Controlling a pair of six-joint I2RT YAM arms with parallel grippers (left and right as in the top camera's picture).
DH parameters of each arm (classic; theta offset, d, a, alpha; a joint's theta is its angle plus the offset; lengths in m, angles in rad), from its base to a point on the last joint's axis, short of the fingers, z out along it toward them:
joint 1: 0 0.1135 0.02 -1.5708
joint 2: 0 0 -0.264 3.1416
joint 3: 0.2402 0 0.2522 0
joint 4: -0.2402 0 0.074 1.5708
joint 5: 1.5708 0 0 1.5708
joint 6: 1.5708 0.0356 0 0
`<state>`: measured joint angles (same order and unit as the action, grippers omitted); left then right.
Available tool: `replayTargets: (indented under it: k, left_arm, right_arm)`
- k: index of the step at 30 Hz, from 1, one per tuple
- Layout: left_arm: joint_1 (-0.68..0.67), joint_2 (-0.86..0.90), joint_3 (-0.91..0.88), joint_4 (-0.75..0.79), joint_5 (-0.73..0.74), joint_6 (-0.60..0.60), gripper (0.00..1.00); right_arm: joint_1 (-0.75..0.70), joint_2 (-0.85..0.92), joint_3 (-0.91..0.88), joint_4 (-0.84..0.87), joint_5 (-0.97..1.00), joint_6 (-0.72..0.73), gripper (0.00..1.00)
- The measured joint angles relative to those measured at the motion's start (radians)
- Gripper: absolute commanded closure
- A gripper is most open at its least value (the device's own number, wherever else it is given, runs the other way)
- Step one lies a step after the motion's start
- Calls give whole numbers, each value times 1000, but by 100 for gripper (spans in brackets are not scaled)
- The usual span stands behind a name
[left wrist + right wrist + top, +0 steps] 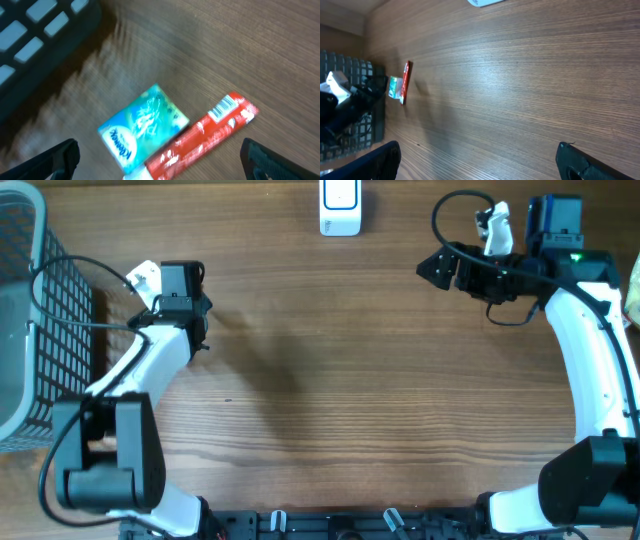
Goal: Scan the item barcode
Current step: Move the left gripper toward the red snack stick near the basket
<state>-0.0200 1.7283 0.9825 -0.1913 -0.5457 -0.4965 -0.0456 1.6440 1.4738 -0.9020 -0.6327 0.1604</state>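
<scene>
In the left wrist view a red sachet [200, 137] lies on the wood with its white barcode patch [223, 107] facing up. A teal tissue pack [142, 125] lies against its left side. My left gripper [160, 167] hovers just above the two, open, with one finger on each side and nothing held. From overhead the left gripper [185, 305] hides both items. The white scanner [340, 208] stands at the table's far edge. My right gripper [437, 268] is open over bare wood at the upper right and looks across at the red sachet [406, 82].
A dark wire basket [40, 330] stands at the table's left edge, close to my left arm; its mesh fills the top left of the left wrist view [35, 35]. Bare wooden table [360, 380] lies between the two arms.
</scene>
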Motion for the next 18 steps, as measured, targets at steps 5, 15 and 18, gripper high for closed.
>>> replayTargets:
  k: [5,15,18]
  left_arm:
    - [3,72,0,79,-32,58,0]
    - [69,158,0,83,-37,86,0]
    - [83,158,0,93,-37,92,0]
  right_arm:
    - [28,0,0,-6,35,0,1]
    - [45,0,0,-7,66,0,1]
    - [45,0,0,-8,73,-4,0]
